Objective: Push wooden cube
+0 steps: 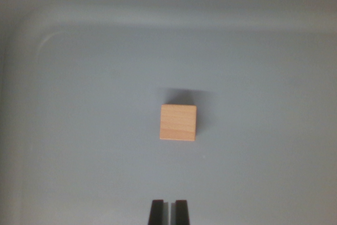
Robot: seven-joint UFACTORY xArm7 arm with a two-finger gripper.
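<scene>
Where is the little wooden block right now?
In the wrist view, the wooden cube sits near the middle of the grey tray floor, alone. It is straight ahead of the gripper at the bottom edge, with a clear gap between them.

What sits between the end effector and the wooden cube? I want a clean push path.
Nothing: in the wrist view, only bare grey tray floor separates the end effector from the wooden cube.

Gripper (pixel 169 212) jaws nearly together
</scene>
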